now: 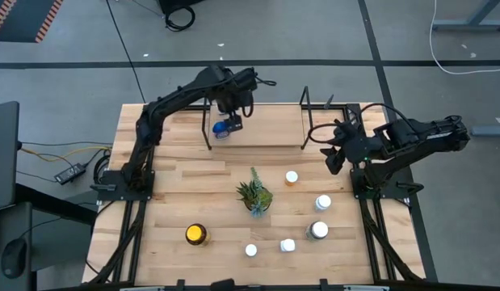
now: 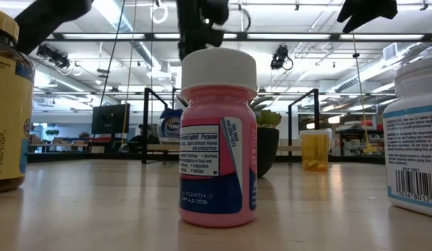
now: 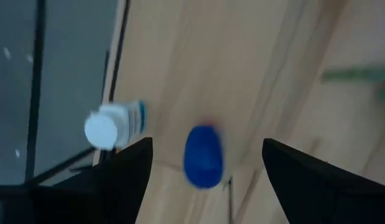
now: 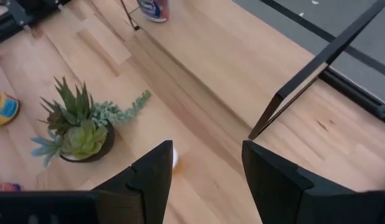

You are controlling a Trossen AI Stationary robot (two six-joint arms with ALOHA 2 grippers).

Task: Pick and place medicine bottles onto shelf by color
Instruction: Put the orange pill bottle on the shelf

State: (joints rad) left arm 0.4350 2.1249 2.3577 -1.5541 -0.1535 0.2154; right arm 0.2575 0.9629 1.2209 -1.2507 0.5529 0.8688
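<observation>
My left gripper [image 1: 228,111] hangs over the shelf [image 1: 266,129] at about eleven o'clock on the tabletop [image 1: 169,210], its fingers [image 3: 127,171] spread wide with nothing pinched, and directly beneath them a blue bottle [image 3: 203,155] stands on the plank beside a white-capped bottle [image 3: 112,126] that seems to stand upright, though that view is blurred. My right gripper [image 1: 334,150] waits around two o'clock by the shelf's right end, its fingers [image 4: 152,177] parted and empty. The other medicine bottles are on the tabletop around the green plant [image 1: 254,194], from the yellow-lidded jar [image 1: 196,234] at seven o'clock to the orange bottle [image 1: 292,178] near the centre.
</observation>
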